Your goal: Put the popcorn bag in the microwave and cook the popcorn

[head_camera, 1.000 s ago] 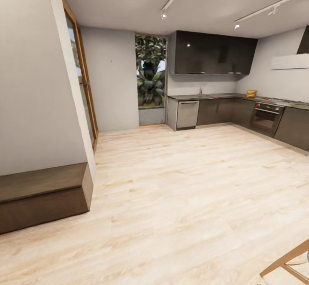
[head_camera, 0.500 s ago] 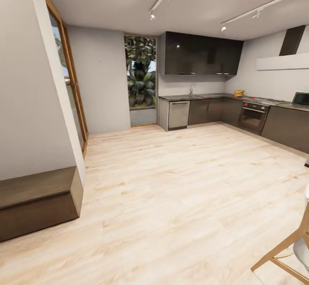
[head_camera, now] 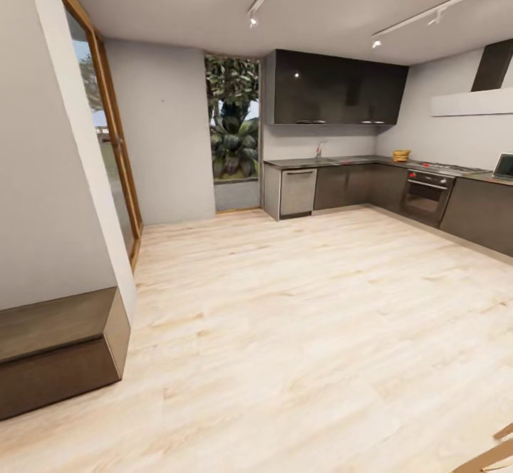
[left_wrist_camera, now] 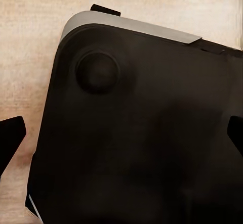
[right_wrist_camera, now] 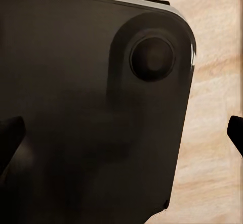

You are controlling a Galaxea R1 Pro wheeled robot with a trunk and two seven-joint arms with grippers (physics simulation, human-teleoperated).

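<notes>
Robot out on the open wood floor (head_camera: 299,330), head camera facing the L-shaped kitchen across the room. The countertop (head_camera: 335,162) runs grey and glossy over dark cabinets along the far wall and turns down the right side, past a built-in oven (head_camera: 426,198) with red knobs. At the frame's right edge a sliver of the microwave (head_camera: 504,167) sits on that worktop, dark door glass in a pale frame (partly cut off, so I would not swear to more). A small yellowish heap (head_camera: 401,154) stands on the counter near the corner; too small to name. The popcorn bag cannot be picked out from this range; presumably it lies on the counter further right. Both wrist cameras look down on the robot's own dark base (left_wrist_camera: 142,133), floor planks at the margins, which suggests the arms hang tucked for travel. Left gripper (left_wrist_camera: 121,133): dark fingertips sit at opposite edges of its view, jaws spread wide, nothing between them. Right gripper (right_wrist_camera: 121,133): same wide spread, empty. Judged stage: approach, with no handling begun.
</notes>
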